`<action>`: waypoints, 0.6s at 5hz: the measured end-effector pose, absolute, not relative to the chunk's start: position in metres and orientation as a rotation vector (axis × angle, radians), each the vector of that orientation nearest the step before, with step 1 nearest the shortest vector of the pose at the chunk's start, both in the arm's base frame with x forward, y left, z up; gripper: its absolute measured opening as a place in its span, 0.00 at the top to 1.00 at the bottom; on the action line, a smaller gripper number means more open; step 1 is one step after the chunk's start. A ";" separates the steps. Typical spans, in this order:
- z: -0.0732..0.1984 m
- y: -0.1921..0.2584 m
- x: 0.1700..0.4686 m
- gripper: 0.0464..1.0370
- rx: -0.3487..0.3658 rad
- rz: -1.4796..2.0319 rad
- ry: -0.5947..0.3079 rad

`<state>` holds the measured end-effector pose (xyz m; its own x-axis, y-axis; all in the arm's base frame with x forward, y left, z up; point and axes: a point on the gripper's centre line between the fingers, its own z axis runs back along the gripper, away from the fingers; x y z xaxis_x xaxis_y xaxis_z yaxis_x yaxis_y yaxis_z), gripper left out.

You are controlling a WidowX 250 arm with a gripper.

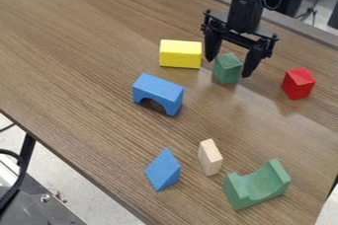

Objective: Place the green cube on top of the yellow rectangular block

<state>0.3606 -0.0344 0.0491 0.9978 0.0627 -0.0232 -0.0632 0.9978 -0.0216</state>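
While hanging down near the far edge of the table with the gripper spread wide, straddles the green block — one jaw to either side, both released, nothing grasped. Comes very near the block's sides; cannot tell about actual contact, nor quite how low beside it.

Judging from this pose, looks like lining up around the block, ahead of any grip. Would call for even spacing on both sides and enough depth before any squeeze — otherwise might nudge the block askew or tip it.

To the left of the green block, see the yellow block, just beside one jaw; to the right, nearer the far edge, the red block, apart from the gripper. Further out towards the near left edge, note the blue arch, hollow side down, then the blue wedge, closer to that edge. Beside the wedge, find the wood block, with the green trough near it, hollow side up, towards the right edge.
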 end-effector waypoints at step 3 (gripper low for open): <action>0.029 -0.021 0.365 0.42 -0.097 0.188 0.032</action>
